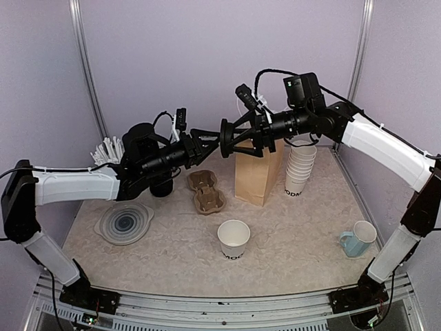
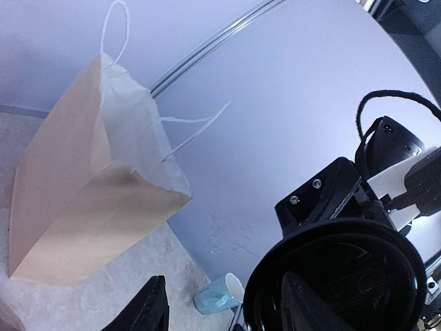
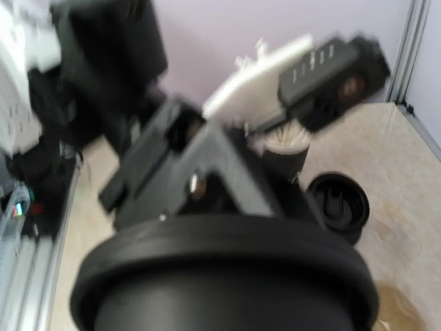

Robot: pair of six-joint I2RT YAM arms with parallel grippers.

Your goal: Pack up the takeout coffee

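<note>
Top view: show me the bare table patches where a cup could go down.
Widest bare patch: between the lidless cup and blue mug. Another: front strip between the clear dish and that cup. Crowded at the back: carrier, paper bag, cup stack.

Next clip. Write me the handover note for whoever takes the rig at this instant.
Grip: left end effector open, one finger clear of the lid rim; right end effector looks closed on that lid, aloft between the arms.
Things: cup stands lidless at the front; second lid on the table; bag upright; carrier empty.
Done: nothing visibly packed.
To do: lid the cup, pack it.
</note>
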